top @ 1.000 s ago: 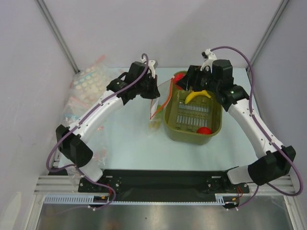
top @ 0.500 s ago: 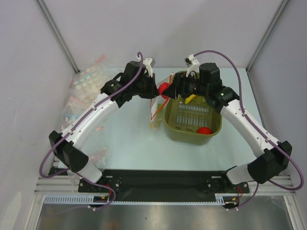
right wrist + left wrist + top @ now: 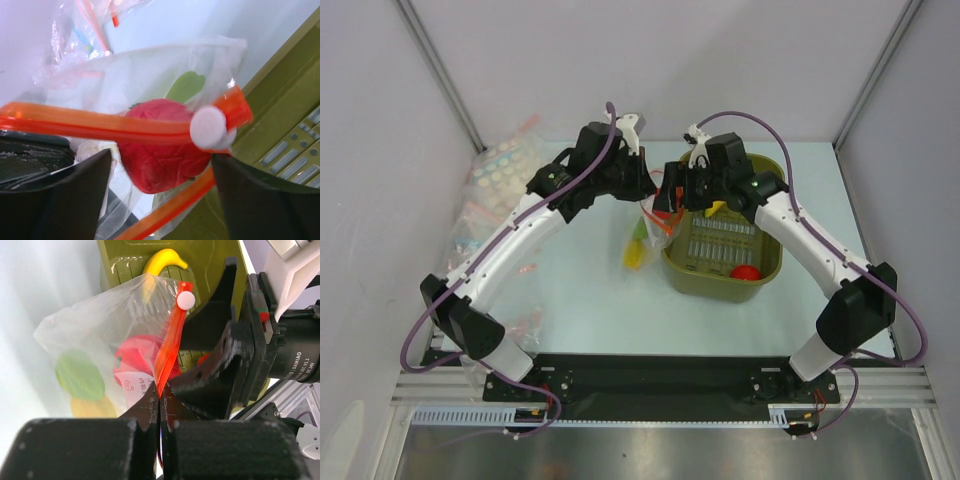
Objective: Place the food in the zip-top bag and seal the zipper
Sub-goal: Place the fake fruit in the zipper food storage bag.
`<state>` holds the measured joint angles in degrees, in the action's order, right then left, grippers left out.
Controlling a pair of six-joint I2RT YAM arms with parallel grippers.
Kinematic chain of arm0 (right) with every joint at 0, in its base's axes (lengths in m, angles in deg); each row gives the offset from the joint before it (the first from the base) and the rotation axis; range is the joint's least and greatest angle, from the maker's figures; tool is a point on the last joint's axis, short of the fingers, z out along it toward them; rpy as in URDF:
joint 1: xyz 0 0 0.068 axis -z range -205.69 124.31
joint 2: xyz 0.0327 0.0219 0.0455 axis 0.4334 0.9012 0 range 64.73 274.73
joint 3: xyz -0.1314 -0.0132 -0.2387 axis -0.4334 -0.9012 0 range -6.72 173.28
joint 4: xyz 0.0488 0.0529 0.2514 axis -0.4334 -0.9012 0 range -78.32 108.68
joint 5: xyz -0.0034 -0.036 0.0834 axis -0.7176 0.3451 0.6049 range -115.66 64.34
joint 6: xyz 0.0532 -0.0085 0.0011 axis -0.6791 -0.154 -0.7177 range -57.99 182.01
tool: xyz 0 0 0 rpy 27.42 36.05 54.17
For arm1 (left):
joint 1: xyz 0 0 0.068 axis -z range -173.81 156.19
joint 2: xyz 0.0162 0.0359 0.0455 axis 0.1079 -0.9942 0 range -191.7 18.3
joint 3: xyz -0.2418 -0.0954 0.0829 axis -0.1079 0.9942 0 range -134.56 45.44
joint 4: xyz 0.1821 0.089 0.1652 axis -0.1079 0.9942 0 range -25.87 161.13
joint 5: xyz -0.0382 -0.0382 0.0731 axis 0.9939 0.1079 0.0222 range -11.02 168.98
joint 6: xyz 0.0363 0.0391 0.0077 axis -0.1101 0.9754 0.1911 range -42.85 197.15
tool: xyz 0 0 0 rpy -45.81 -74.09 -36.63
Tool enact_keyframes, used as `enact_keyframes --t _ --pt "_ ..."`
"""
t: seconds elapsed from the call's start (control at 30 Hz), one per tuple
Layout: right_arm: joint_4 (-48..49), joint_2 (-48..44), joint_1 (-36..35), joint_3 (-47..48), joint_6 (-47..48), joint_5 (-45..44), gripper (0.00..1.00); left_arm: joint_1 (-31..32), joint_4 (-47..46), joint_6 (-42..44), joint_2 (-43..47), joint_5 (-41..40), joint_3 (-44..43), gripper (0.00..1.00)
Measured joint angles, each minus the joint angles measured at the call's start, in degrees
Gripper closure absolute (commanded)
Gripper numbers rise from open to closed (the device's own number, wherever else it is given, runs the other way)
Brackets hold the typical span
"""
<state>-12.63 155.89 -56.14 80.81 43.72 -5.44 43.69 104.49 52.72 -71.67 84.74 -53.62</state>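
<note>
With our left hand (image 3: pixel 160 395) clamped tight on the zipper (image 3: pixel 170 345), the zip-top bag (image 3: pixel 95 335) hangs open-mouthed beside the basket (image 3: pixel 770 262), so our right hand (image 3: pixel 161 170), spread wide, can leave a red fruit (image 3: pixel 150 112) just inside.

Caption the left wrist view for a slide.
Left gripper pinches the orange-red zipper; red fruit inside the bag, banana in basket behind.

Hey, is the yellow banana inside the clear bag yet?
No, the banana lies in the olive basket, outside the zip-top bag.
</note>
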Motion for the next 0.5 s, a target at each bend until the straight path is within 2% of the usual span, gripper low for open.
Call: enact_keyframes --t 0.07,0.27,0.33,0.4,0.43,0.5 --pt "-0.3 0.0 -0.5 0.3 0.0 -0.5 0.00 0.0 -0.2 0.2 0.0 0.2 0.1 1.00" --pt "-0.8 -0.4 -1.1 0.5 0.0 -2.6 0.01 -0.2 -1.4 0.3 0.0 0.3 0.7 1.00" --pt "-0.8 -1.2 -0.6 0.5 -0.2 -4.2 0.03 -0.2 -1.6 0.3 0.0 0.4 0.8 1.00" --pt "0.0 -3.1 1.4 -0.1 -1.0 -5.7 0.10 -0.2 -1.7 0.3 0.0 0.4 0.8 1.00" --pt "0.9 -4.5 3.0 -1.1 -1.7 -6.3 0.17 -0.2 -1.7 0.3 0.0 0.3 0.8 1.00" --pt "3.6 -8.0 6.8 -4.0 -3.4 -7.9 0.20 -0.5 -1.6 0.4 0.0 0.1 1.0 0.99"
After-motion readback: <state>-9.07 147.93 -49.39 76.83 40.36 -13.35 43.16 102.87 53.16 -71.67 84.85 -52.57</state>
